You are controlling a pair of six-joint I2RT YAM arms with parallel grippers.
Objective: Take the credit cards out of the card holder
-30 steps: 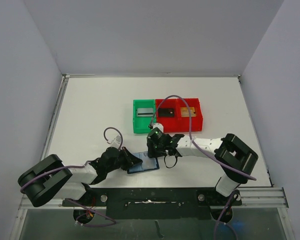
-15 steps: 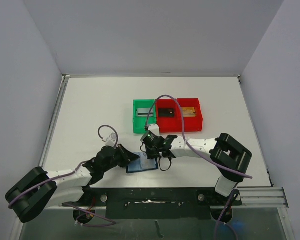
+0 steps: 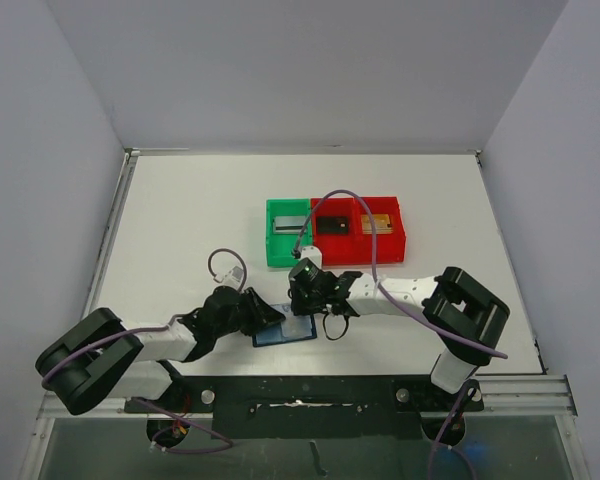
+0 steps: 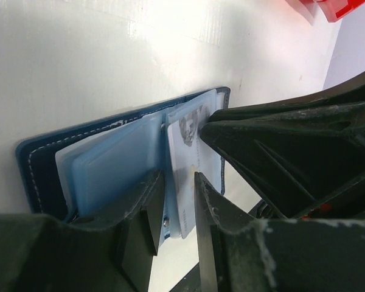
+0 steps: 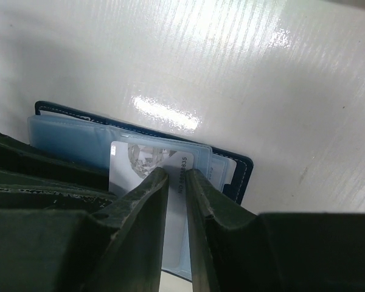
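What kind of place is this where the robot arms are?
Most likely a robot testing booth: a left arm and right arm bolted to a white table, blank grey walls around it, and only props: a card holder, a green bin, a red bin.

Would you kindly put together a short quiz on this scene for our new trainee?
1. True or false: the card holder lies open on the table.
2. The silver-grey card lies in: A) the green bin; B) a red bin; C) the card holder.
3. What sits in the card holder's pocket, at the right gripper fingertips?
Key: 1 true; 2 A; 3 a pale card.
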